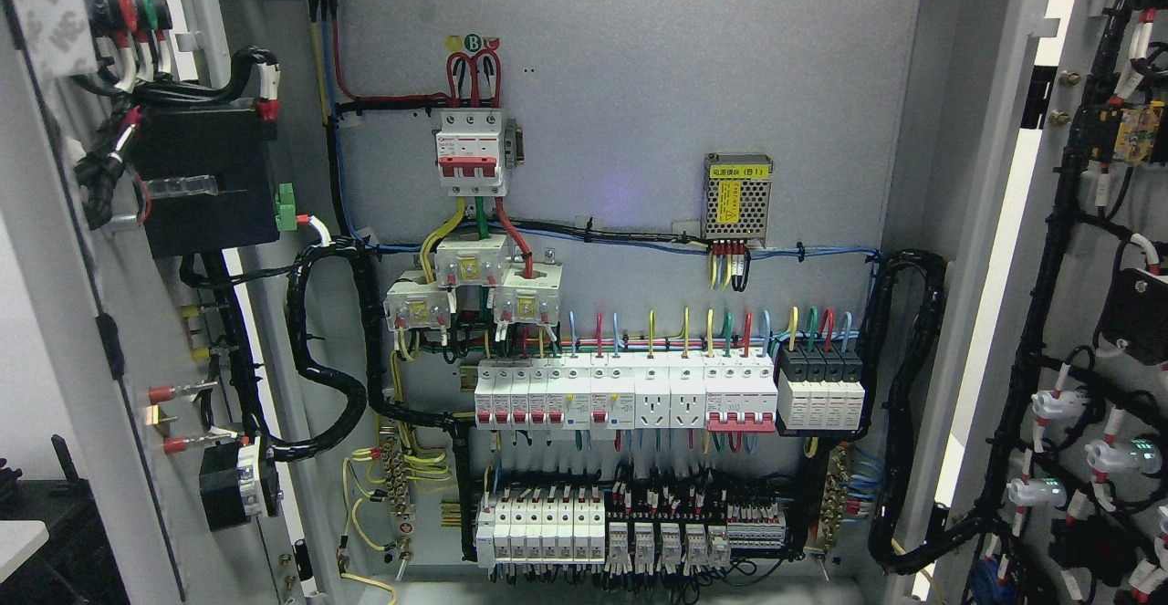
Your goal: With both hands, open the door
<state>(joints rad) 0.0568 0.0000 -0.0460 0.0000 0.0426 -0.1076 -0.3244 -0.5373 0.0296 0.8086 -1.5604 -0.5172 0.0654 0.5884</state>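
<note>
Both doors of the grey electrical cabinet stand swung wide open. The left door [82, 331] shows its inner face at the picture's left, carrying a black box and bundled cables. At the far right the right door [1013, 249] also shows its inner face, with black cable looms and white indicator fittings. Between them the cabinet's back panel [639, 85] is fully exposed. Neither of my hands nor any arm appears in the head view.
On the back panel sit a red-switched main breaker [470, 153], a small power supply [737, 202], a row of white breakers and sockets [630, 395], and lower terminal blocks [630, 523]. Thick black cable looms [903, 404] curve from the panel to each door.
</note>
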